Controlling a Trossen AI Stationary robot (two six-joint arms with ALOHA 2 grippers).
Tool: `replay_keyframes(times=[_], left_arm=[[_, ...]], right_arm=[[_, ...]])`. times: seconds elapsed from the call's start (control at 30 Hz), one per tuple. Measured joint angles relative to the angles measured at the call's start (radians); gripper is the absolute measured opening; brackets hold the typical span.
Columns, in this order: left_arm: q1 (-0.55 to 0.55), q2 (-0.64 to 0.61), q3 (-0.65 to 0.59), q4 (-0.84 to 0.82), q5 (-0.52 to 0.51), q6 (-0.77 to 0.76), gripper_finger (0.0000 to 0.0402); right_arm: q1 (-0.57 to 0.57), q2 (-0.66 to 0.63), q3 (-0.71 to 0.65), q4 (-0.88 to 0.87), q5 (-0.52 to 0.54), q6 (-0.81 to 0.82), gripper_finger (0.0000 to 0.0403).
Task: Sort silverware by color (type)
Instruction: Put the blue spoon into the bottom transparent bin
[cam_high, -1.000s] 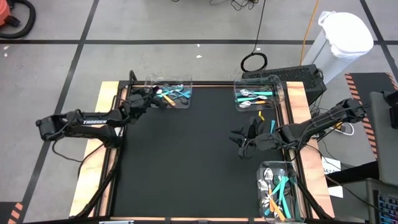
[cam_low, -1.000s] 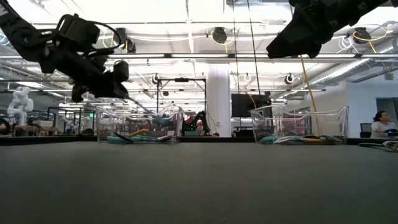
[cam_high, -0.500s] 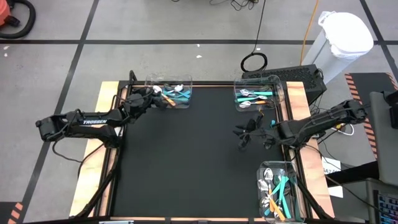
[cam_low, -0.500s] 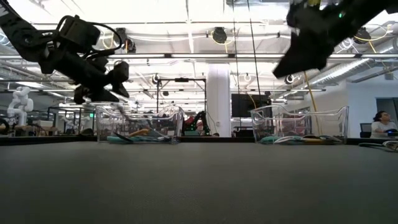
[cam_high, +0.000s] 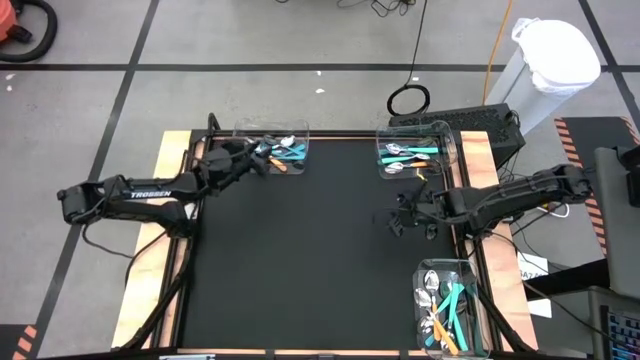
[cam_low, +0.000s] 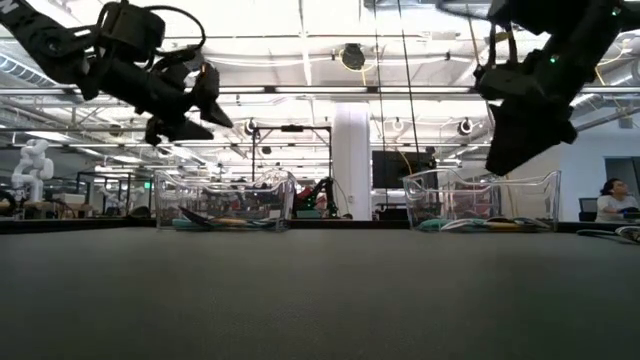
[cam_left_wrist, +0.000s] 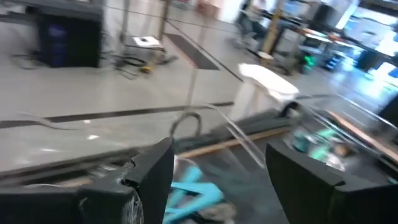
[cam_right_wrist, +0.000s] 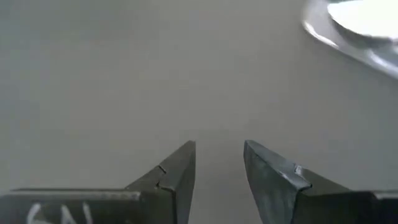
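Silverware with teal and orange handles lies in three clear bins: far left (cam_high: 278, 150), far right (cam_high: 412, 152) and near right (cam_high: 448, 312). My left gripper (cam_high: 260, 160) hovers open over the far-left bin's left end. Nothing is between its fingers (cam_left_wrist: 155, 171), and a teal handle (cam_left_wrist: 193, 190) lies below them in the bin. My right gripper (cam_high: 398, 222) hangs above the black mat (cam_high: 300, 260), between the two right-hand bins. It slants steeply down and is open with a narrow gap (cam_right_wrist: 219, 149) that holds nothing.
The wide black mat has wooden borders on the left (cam_high: 150, 290) and right (cam_high: 480, 160). In the low view the two far bins (cam_low: 225, 200) (cam_low: 480, 200) stand at the mat's far edge. Beyond the table are a white bin (cam_high: 550, 60) and cables on the floor.
My left gripper has opened from shut to wide and risen a little above the far-left bin. My right gripper has tipped from a shallow slant to a steep downward one, rolled, sunk lower and shifted a little toward the table's far right; its gap is unchanged.
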Motion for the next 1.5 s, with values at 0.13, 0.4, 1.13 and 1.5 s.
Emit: replay_keyframes(times=[0.13,0.4,1.13,1.5], left_arm=[[-0.102,0.023,0.001,-0.002,-0.024,0.015,0.0253],[-0.313,0.135,0.001,0.141,-0.178,0.027,0.0254],[-0.485,0.542,0.001,0.547,-0.308,0.024,0.0254],[-0.484,0.572,0.001,0.565,-0.312,0.025,0.0254]], right_arm=[[-0.030,0.000,0.000,-0.123,-0.047,0.151,0.0132],[-0.046,0.000,0.000,-0.397,-0.155,0.358,0.0132],[-0.139,0.261,-0.001,-0.536,-0.270,0.063,0.0132],[-0.202,0.363,-0.001,-0.484,-0.353,-0.102,0.0132]])
